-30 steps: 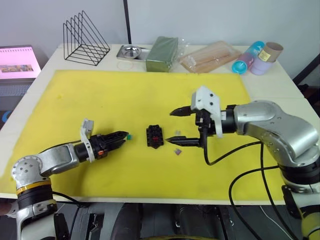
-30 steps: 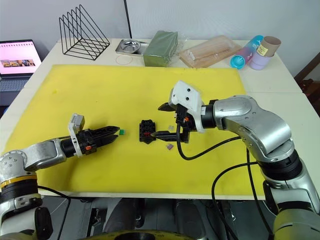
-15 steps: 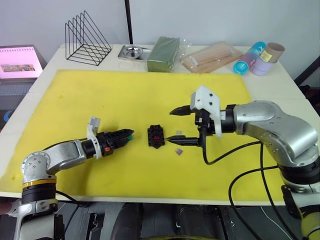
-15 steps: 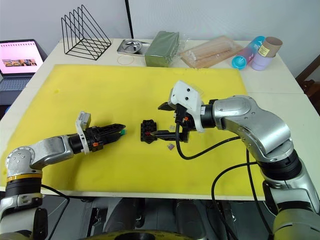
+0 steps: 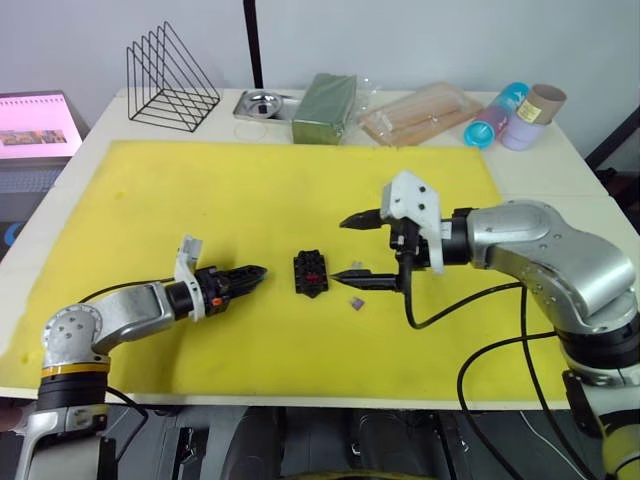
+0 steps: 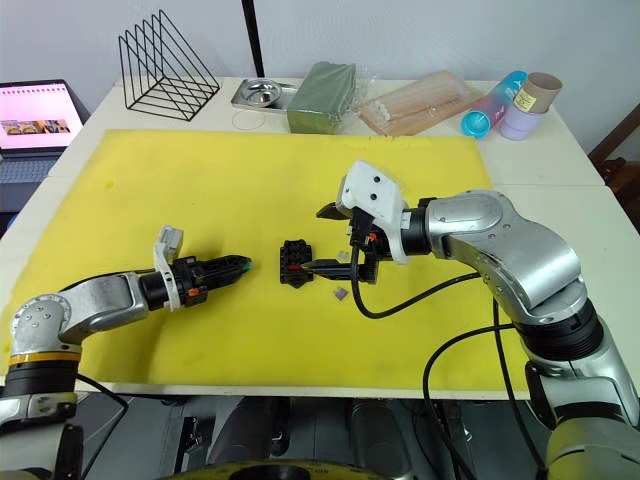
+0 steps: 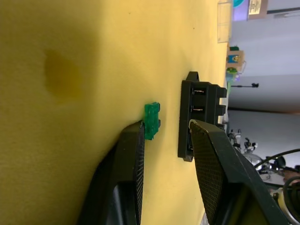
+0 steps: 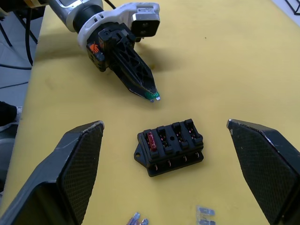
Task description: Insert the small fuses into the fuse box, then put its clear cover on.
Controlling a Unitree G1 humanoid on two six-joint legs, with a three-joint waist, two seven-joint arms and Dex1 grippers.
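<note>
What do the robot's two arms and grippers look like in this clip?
Both arms are silver-grey metal with rounded joints. The left gripper and right gripper each have two black, tapered fingers with cross-hatched inner pads. White camera housings sit at both wrists, orange markings show by the left one, and black cables loop from the right arm.

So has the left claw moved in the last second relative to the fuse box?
Barely: the left claw sits at about the same gap to the left of the fuse box, closing on the green fuse; its arm has swung inward.
</note>
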